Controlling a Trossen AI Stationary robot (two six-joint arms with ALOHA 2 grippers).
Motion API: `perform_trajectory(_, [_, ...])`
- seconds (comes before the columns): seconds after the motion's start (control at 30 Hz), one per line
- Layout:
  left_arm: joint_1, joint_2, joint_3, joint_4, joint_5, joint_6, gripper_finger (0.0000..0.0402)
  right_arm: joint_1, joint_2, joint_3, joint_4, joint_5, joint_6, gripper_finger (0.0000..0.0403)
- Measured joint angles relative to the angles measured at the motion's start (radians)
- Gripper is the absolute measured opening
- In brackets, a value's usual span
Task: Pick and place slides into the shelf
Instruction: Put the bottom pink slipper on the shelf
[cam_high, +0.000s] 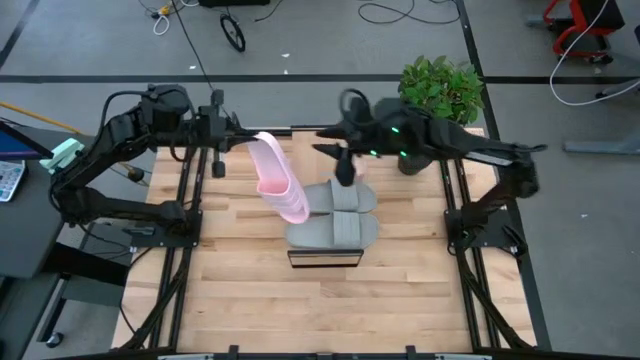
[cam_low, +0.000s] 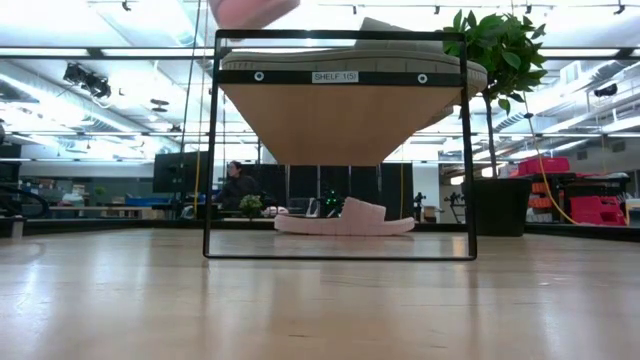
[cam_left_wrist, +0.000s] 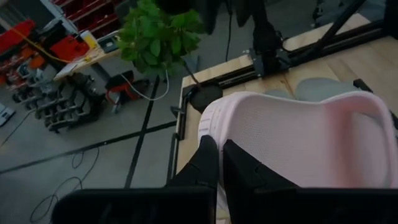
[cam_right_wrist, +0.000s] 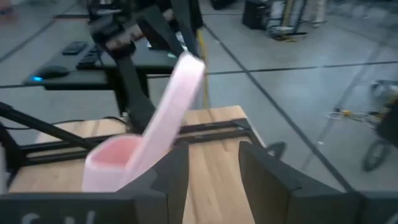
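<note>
The wooden table (cam_high: 330, 300) carries the shelf (cam_high: 324, 258) at its middle, a long narrow rack on a dark frame; two grey slides (cam_high: 335, 230) lie side by side on its plank top; one pink slide (cam_low: 345, 219) lies on the table under the shelf.

the raised pink slide (cam_low: 252, 10) is cut off by the low view's top edge. the shelf (cam_high: 324, 257) plank is mostly covered by the grey slides (cam_high: 335, 230). a person (cam_low: 237, 186) beyond the bench's far edge is small but can be made out.
</note>
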Motion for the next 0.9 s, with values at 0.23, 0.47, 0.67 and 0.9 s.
perform_trajectory(0.23, [-0.008,0.061,0.0,-0.03,-0.003,0.018,0.0014,-0.04,0.198,0.258,-0.074,-0.1,-0.024,0.0156])
perform_trajectory(0.47, [-0.029,0.098,-0.001,-0.036,-0.002,0.033,0.0017,-0.056,0.298,0.354,-0.128,-0.13,-0.025,0.0174])
perform_trajectory(0.67, [-0.046,0.097,-0.001,-0.032,-0.001,0.039,0.0011,-0.081,0.308,0.354,-0.129,-0.15,-0.014,0.0188])
perform_trajectory(0.9, [-0.044,0.097,-0.001,-0.031,-0.002,0.041,0.0018,-0.096,0.318,0.353,-0.125,-0.234,0.035,0.0193])
